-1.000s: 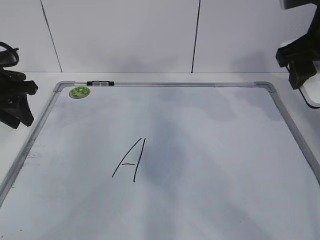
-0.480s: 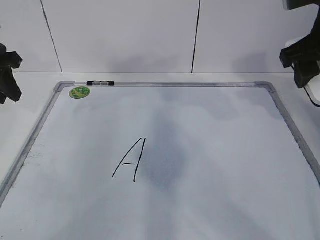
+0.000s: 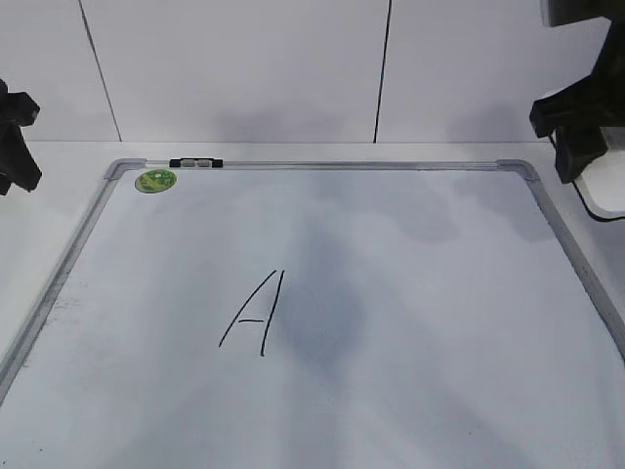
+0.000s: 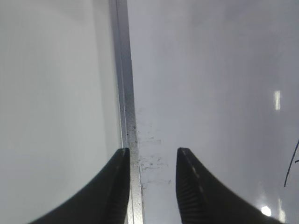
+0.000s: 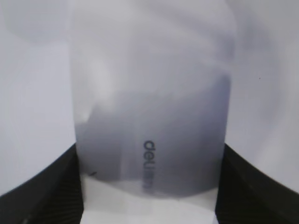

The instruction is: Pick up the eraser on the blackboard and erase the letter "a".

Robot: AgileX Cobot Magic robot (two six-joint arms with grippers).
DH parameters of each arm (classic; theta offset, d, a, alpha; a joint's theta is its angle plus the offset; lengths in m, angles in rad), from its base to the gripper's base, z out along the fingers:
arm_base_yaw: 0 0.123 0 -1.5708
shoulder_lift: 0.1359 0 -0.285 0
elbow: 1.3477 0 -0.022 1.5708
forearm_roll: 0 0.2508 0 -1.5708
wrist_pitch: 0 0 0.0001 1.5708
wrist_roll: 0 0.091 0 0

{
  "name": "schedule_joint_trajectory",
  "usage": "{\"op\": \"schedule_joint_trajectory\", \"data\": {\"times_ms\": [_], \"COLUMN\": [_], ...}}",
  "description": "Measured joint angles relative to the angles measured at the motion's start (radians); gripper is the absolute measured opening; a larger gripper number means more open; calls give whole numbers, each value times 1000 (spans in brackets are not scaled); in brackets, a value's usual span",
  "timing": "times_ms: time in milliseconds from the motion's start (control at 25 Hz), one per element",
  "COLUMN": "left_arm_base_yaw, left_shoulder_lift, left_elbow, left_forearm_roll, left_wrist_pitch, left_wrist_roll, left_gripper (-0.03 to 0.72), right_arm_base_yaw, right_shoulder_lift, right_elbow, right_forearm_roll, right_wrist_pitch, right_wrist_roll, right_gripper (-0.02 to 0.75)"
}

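Eraser (image 5: pixel 149 107) between right gripper (image 5: pixel 149 186) fingers (image 5: pixel 42 196).

bench (image 3: pixel 68 156): white, by a panelled wall | on it: blackboard (image 3: pixel 410 293), grey-framed, lying flat

A white panelled wall (image 3: pixel 234 68) stands behind the white worktop (image 3: pixel 59 156), split by two thin dark vertical seams. Soft grey shadows fall on its lower part; the light is even.
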Motion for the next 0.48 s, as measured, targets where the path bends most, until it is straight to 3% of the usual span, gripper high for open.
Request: {"op": "schedule_joint_trajectory", "data": {"times_ms": [240, 480], "left_arm_base_yaw": [0, 0], "left_shoulder_lift": [-7, -16], "left_elbow": [0, 0], "left_forearm_roll": [0, 0], "left_wrist_pitch": [0, 2], "left_wrist_roll": [2, 2], "left_gripper": [253, 253], "right_arm_base_yaw": [-18, -129], "right_shoulder_lift": [82, 133], "right_elbow": [0, 0], "right_forearm_roll": [38, 138], "right_wrist_pitch": [-2, -8], "right_wrist_roll": [-15, -60], "right_gripper": [561, 561]}}
